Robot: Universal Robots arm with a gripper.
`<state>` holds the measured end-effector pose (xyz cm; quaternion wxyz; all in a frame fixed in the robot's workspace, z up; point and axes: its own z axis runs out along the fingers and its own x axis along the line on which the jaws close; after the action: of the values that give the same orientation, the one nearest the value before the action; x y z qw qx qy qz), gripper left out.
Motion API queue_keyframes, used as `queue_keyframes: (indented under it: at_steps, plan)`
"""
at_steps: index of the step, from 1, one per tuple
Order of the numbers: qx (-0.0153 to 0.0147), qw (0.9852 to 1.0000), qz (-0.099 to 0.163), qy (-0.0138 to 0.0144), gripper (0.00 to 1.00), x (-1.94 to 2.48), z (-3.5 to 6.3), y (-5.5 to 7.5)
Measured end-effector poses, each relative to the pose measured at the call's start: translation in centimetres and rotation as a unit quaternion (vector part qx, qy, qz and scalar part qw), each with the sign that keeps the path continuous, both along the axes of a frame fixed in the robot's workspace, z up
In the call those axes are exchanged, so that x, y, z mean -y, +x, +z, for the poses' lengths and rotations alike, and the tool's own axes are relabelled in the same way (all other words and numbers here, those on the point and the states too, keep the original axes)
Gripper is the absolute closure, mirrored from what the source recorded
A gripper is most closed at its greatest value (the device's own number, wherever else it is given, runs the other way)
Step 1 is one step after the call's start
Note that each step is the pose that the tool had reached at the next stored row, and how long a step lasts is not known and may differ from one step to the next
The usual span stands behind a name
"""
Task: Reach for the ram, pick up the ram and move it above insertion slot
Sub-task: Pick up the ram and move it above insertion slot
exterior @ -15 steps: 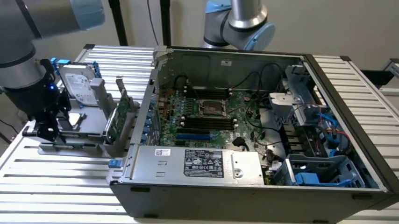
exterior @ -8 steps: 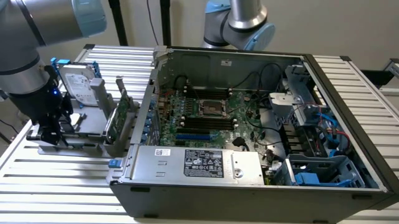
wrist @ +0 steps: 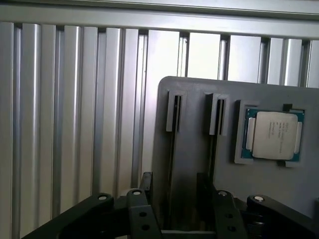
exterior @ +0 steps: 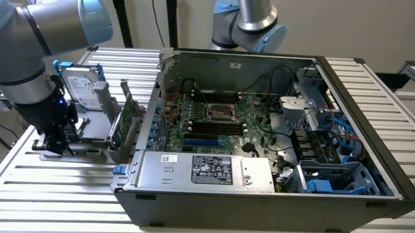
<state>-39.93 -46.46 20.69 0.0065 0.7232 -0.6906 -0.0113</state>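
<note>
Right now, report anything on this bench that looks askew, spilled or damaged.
Nothing stands out. The open computer case shows no spilled parts; the hard drive and green card stand upright in the gray holder, and the processor sits square in its pocket.

One open computer case [exterior: 259, 206]. Inside the case are one silver power supply [exterior: 207, 170] and one main board [exterior: 253, 109] with one processor socket [exterior: 220, 111]. Beside the case, on the exterior view's left, is one gray holder [exterior: 94, 127] carrying one hard drive [exterior: 83, 87]. The holder also has two narrow slots [wrist: 173, 112] and one processor chip [wrist: 272, 135]. Over the holder is one gripper [wrist: 174, 185] with two fingers [wrist: 139, 215].
</note>
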Motion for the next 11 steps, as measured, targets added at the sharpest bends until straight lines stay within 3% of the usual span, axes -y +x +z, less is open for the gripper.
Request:
queue_keyframes:
  at_steps: [11]
  plan:
    - [0.0000,1.0000,0.001,0.0000,0.52,0.00,-0.60,0.50]
